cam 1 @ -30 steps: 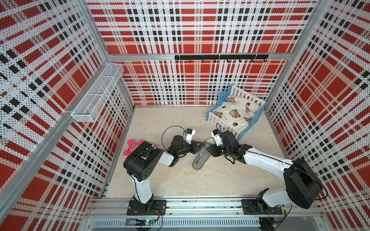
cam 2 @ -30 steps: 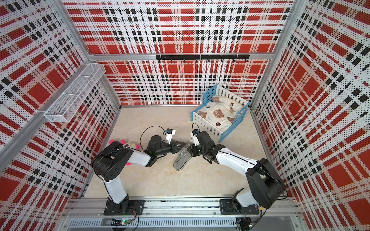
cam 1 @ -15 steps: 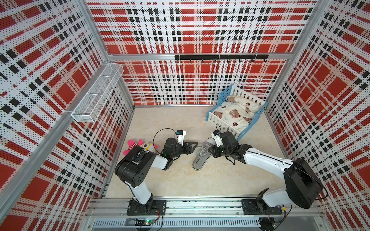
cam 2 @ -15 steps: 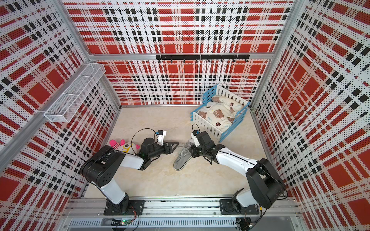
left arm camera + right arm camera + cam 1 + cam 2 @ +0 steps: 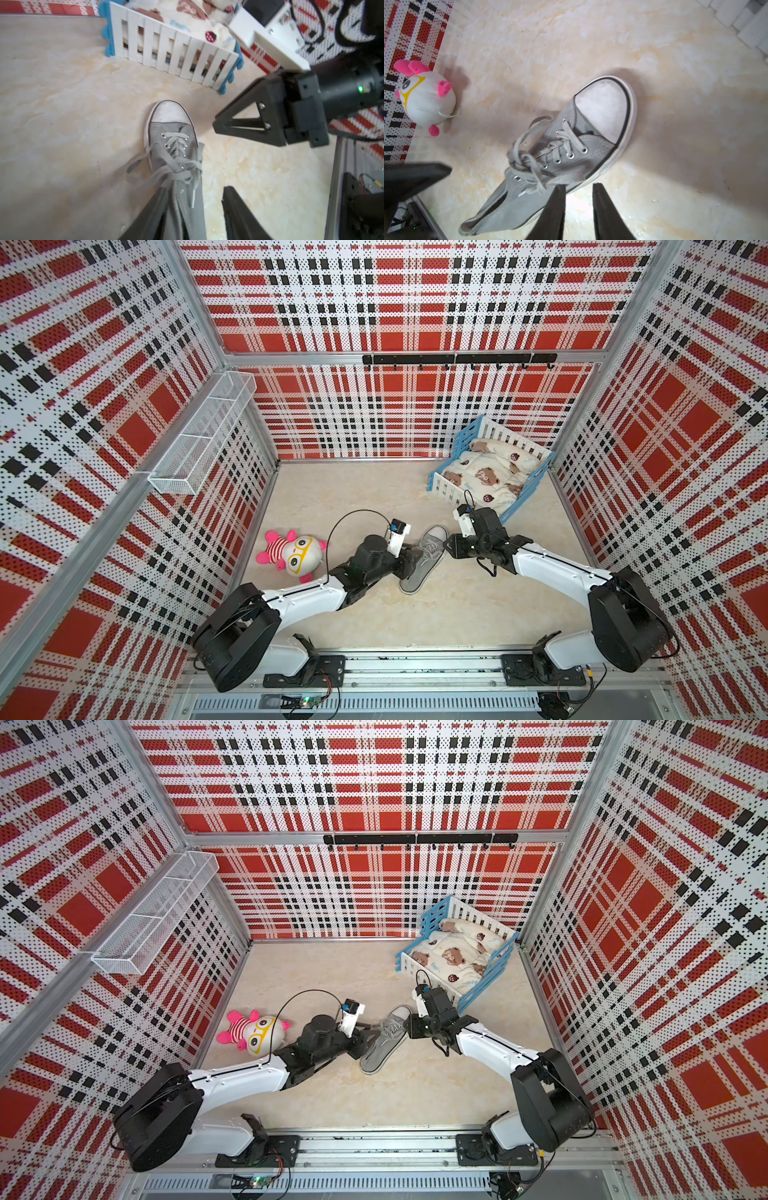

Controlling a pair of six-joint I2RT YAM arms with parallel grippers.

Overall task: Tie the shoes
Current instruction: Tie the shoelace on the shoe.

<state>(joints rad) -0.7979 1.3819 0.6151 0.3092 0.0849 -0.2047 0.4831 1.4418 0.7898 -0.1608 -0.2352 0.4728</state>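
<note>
A single grey canvas sneaker [image 5: 424, 559] [image 5: 384, 1040] is seen lying sole-down near the middle of the beige marbled floor [image 5: 374, 497]. Its white toe cap is pointed toward the back wall and its heel toward the front rail. The pale grey laces [image 5: 176, 166] [image 5: 529, 160] are gathered in a loose tangle over the upper eyelets. One loop is hung off the side that faces the plush toy [image 5: 293, 556] [image 5: 423, 99], and a free end is laid across the other side. The left gripper [image 5: 414, 561] [image 5: 196, 189] is placed at the shoe's middle with its jaws standing apart. In the left wrist view one finger [image 5: 149, 216] is shown across the rear of the upper and the other over bare floor just beside the shoe; contact cannot be told because that view is blurred. The right gripper [image 5: 448, 545] [image 5: 579, 186] is held on the opposite side of the sneaker, near the toe half. Its jaws are parted by a narrow gap, in which only the sole rim and floor are seen. One fingertip [image 5: 559, 189] lies right at a flat lace end, though a hold on it cannot be confirmed. The plush toy, pink-striped and yellow-spectacled, is set by the left wall, well apart from the shoe. A white-slatted toy crib [image 5: 446, 489] [image 5: 176, 52] with blue ends and bear-print bedding is placed in the back right corner.
</note>
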